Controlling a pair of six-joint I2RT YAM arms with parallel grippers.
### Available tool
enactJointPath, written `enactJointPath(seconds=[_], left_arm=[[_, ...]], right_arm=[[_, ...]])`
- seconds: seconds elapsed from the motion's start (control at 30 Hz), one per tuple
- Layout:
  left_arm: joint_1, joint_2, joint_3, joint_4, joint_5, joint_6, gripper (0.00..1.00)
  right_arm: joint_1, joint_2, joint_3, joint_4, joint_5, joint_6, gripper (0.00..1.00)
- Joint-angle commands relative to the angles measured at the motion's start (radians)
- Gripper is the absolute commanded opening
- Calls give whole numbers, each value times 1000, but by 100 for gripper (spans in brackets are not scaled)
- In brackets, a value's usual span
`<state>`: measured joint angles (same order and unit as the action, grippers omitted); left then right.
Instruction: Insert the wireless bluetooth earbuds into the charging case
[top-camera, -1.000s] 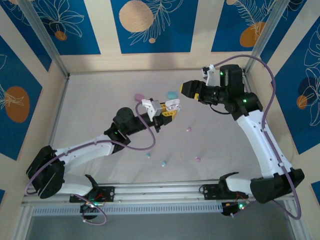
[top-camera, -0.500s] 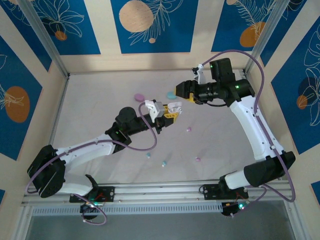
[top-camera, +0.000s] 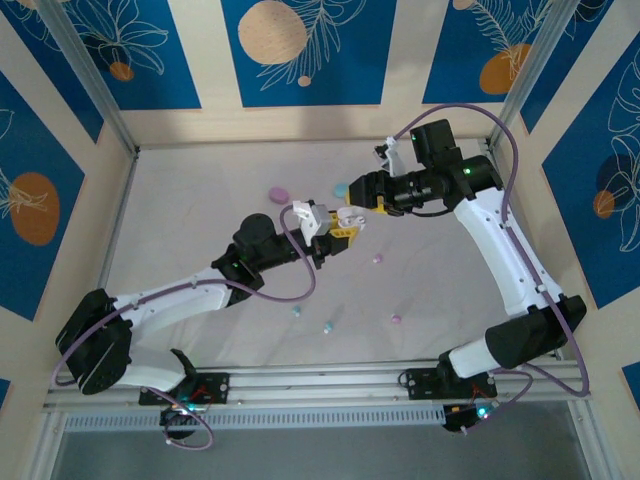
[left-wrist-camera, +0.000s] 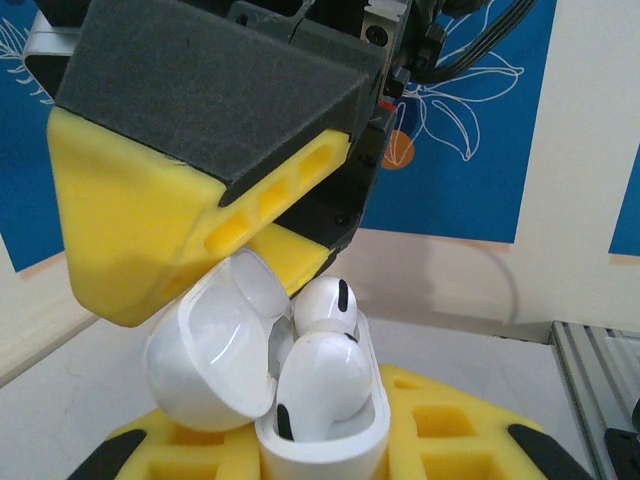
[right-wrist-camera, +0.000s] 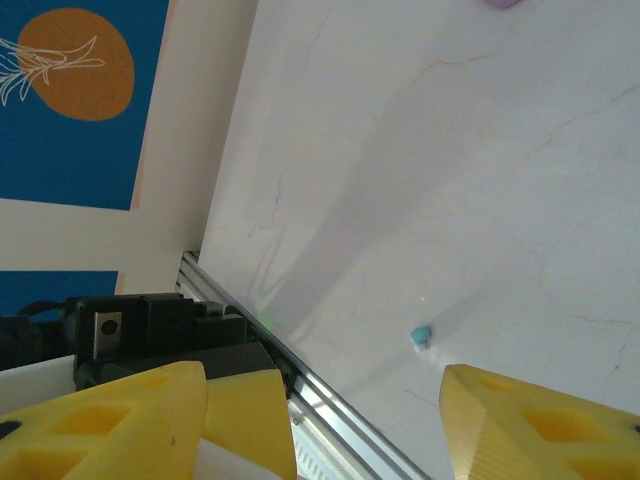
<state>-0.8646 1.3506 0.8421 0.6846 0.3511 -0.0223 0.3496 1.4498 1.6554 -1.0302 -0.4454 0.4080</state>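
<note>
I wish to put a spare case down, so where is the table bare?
Bare: the far left of the table, between the side rail, the pink case and the left arm. Crowded: the middle, where the left claw and the right claw meet at the white case, and the near strip with loose earbuds.

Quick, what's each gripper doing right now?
Left gripper: shut on the open white charging case.
Right gripper: open, with nothing between its fingers.

The white case (left-wrist-camera: 325, 445) between my left jaws runs off the bottom edge. My right jaws' yellow pad (left-wrist-camera: 130, 230) covers its lid's (left-wrist-camera: 215, 350) upper rim. From above, the loose earbuds (top-camera: 328, 327) on the table are mere specks. A pink thing (right-wrist-camera: 502, 3) is cropped at my right wrist view's top.
</note>
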Motion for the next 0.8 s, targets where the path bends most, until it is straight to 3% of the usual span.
enactJointPath(seconds=[0.0,0.47,0.77], left_arm=[[-11,-8,10,75,-31,19,14],[-11,-21,-9,83,-80,22,15],[-10,-22,-9,76,-87,18,15]], right_arm=[[14,-7,10,-82,-24,-43,62],[14,-61,-42,-82,-100,-64,60],[4,-82,-34,-78,-19,-56,63]])
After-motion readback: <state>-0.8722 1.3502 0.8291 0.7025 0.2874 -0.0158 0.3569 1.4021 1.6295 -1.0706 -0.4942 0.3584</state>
